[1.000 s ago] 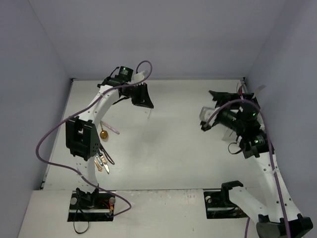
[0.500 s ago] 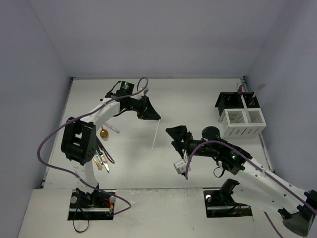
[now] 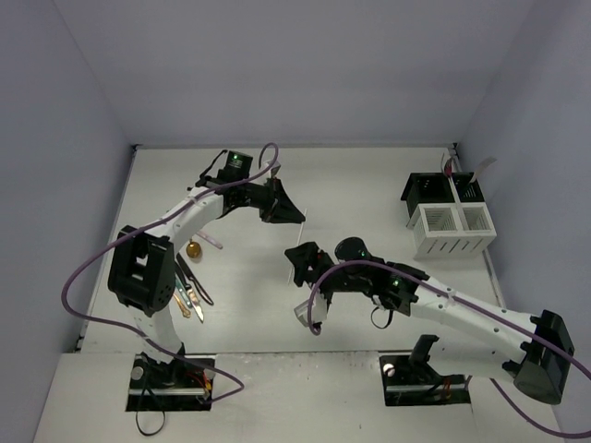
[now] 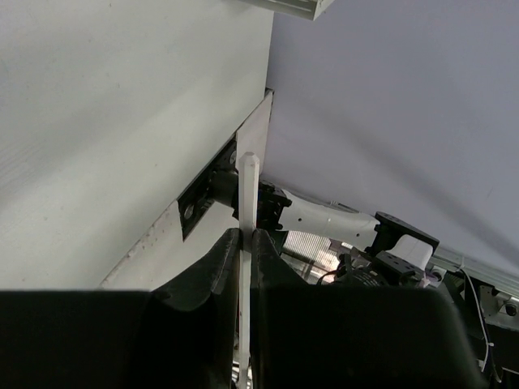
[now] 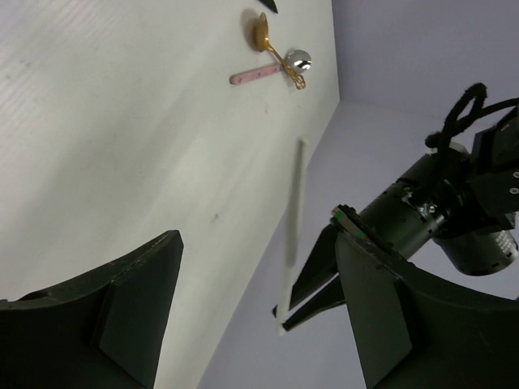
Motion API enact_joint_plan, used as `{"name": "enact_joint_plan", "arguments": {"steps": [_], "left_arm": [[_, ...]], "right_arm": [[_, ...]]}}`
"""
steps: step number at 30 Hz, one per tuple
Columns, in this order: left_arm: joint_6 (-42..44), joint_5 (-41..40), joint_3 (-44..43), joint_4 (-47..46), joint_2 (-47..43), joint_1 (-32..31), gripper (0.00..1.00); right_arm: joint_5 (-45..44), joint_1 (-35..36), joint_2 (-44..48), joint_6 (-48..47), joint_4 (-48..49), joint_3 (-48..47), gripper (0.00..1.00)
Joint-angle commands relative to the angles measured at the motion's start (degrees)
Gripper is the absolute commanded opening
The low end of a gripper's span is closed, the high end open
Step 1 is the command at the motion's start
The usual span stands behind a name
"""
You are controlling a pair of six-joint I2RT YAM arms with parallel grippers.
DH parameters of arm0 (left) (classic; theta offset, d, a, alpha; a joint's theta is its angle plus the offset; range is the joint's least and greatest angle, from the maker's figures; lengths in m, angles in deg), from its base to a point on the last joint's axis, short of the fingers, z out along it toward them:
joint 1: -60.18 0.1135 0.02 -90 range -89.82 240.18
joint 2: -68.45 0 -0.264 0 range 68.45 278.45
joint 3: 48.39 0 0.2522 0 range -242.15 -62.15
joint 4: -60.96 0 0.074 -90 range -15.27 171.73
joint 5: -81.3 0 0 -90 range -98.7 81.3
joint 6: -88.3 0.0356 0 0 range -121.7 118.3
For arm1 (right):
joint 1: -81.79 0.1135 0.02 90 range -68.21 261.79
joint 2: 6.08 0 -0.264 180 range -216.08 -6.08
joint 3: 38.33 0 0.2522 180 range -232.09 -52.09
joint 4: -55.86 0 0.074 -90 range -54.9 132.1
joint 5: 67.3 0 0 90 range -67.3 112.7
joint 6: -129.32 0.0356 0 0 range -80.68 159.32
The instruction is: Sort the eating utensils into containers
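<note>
L gripper (image 4: 246,233) is clamped on a pale stick (image 4: 247,174), jaws pinched narrow round it, over mid-bench. R gripper (image 5: 259,243) is seen w/ jaws wide, nothing betw. them, close to the stick. A gold spoon (image 5: 262,31) & pink-handled piece (image 5: 253,78) are seen lying together on the bench (image 3: 369,185), L side. Bins (image 3: 450,231) are set at far R.

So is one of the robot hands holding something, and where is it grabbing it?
Yes. The left gripper pinches a thin pale stick near one end, so most of it pokes out. The right gripper is open and holds nothing.
</note>
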State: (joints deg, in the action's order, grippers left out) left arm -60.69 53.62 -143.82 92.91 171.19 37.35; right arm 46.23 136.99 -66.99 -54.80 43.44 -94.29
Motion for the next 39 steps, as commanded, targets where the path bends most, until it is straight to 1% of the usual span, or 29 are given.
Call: {"name": "enact_joint_plan", "arguments": {"steps": [1, 3, 6, 7, 8, 9, 10, 11, 12, 13, 14, 15, 16, 17, 18, 20, 23, 25, 26, 27, 29, 31, 32, 33, 34, 35, 37, 38, 39], "left_arm": [[0.40, -0.49, -0.15, -1.08, -4.42, -1.71, 0.00], [0.57, -0.93, 0.44, -1.14, -4.72, -2.00, 0.00], [0.87, -1.31, 1.78, -1.14, -5.32, -2.22, 0.00], [0.90, -1.32, 1.99, -1.20, -5.36, -2.22, 0.00], [0.93, -1.35, 2.22, -1.29, -5.45, -2.19, 0.00], [0.97, -1.39, 2.47, -1.37, -5.57, -2.15, 0.00], [0.84, -1.33, 2.66, -1.75, -5.62, -2.11, 0.00], [0.59, -1.21, 2.83, -2.33, -5.62, -2.07, 0.00], [0.46, -1.14, 2.92, -2.76, -5.62, -1.96, 0.00], [0.20, -1.19, 3.00, -3.24, -5.58, -1.74, 0.08], [-0.46, -1.02, 3.22, -4.57, -5.56, -1.37, 0.31], [-1.28, -0.58, 3.50, -6.60, -5.61, -0.88, 0.62], [-1.06, -0.69, 3.16, -6.94, -5.67, -0.29, 0.73], [-0.62, -1.00, 2.71, -6.85, -5.71, 0.23, 0.82], [0.04, -1.47, 2.20, -6.43, -5.74, 0.69, 0.88], [2.29, -2.98, 0.73, -3.88, -6.23, 2.08, 0.88], [2.77, -3.65, -0.73, -3.03, -6.60, 3.62, 0.88], [4.48, -6.42, -3.21, -0.69, -7.48, 6.94, 0.88], [6.23, -7.81, -3.93, 0.09, -8.48, 8.76, 0.88], [8.62, -11.56, -4.00, 0.22, -9.32, 10.38, 0.88], [14.72, -19.73, -3.75, 0.49, -13.13, 12.41, 0.88], [19.55, -23.64, -3.68, 1.40, -15.53, 13.68, 0.88], [22.54, -25.29, -3.97, 2.80, -15.87, 13.72, 0.88], [25.71, -26.79, -4.41, 5.32, -16.50, 13.79, 0.88], [27.16, -27.40, -4.25, 5.89, -16.78, 13.84, 0.88], [28.51, -27.99, -3.47, 6.18, -16.98, 13.86, 0.88], [30.17, -28.91, -1.86, 5.92, -17.66, 13.86, 0.88], [31.17, -28.98, -1.00, 5.67, -17.95, 13.86, 0.88], [32.08, -29.32, -0.48, 5.24, -18.33, 13.83, 0.88]], "right_arm": [[-2.52, 0.23, -0.96, 2.53, 6.07, -4.06, 0.71], [-2.87, 0.16, -1.43, 2.85, 6.26, -4.15, 0.66], [-3.54, 0.16, -2.11, 3.45, 6.48, -4.52, 0.44], [-3.58, 0.17, -2.20, 3.63, 6.48, -4.69, 0.42], [-3.67, 0.17, -2.29, 3.83, 6.51, -4.92, 0.32], [-3.79, 0.17, -2.41, 4.03, 6.55, -5.16, 0.20], [-3.82, 0.20, -2.46, 4.27, 6.57, -5.39, 0.11], [-3.78, 0.24, -2.46, 4.52, 6.57, -5.59, 0.04], [-3.76, 0.21, -2.46, 4.64, 6.57, -5.79, 0.00], [-3.76, 0.21, -2.42, 4.73, 6.57, -5.88, 0.00], [-3.70, 0.26, -2.11, 5.06, 6.57, -5.85, 0.00], [-3.59, 0.26, -1.56, 5.55, 6.57, -5.80, 0.00], [-3.69, 0.47, -1.34, 5.66, 6.52, -5.68, 0.00], [-3.76, 0.64, -0.92, 5.66, 6.48, -5.55, 0.00], [-3.76, 0.73, -0.35, 5.68, 6.48, -5.44, 0.00], [-3.76, 1.05, 0.52, 5.96, 6.48, -5.35, 0.00], [-4.21, 1.59, 1.51, 6.07, 6.31, -5.18, 0.00], [-5.61, 2.01, 2.02, 8.19, 6.33, -5.63, 0.00], [-7.07, 2.00, 1.80, 10.73, 6.40, -6.52, 0.00], [-9.46, 1.83, 1.15, 12.77, 6.46, -8.37, 0.00], [-15.68, 0.75, -0.78, 22.43, 6.46, -11.73, 0.00], [-19.11, -1.92, -2.10, 30.24, 6.39, -15.95, 0.00], [-20.48, -3.59, -2.98, 35.33, 6.23, -17.34, 0.00], [-21.65, -7.37, -4.19, 41.34, 5.59, -20.38, 0.00], [-21.88, -10.79, -5.35, 45.38, 4.33, -22.92, 0.00], [-21.67, -15.94, -6.32, 50.56, 2.93, -26.96, 0.00], [-18.74, -26.64, -9.80, 58.36, -0.83, -33.13, 0.00], [-17.37, -29.92, -11.33, 62.91, -1.71, -36.53, 0.00], [-15.34, -33.54, -12.02, 65.52, -3.67, -38.29, 0.00]]}}
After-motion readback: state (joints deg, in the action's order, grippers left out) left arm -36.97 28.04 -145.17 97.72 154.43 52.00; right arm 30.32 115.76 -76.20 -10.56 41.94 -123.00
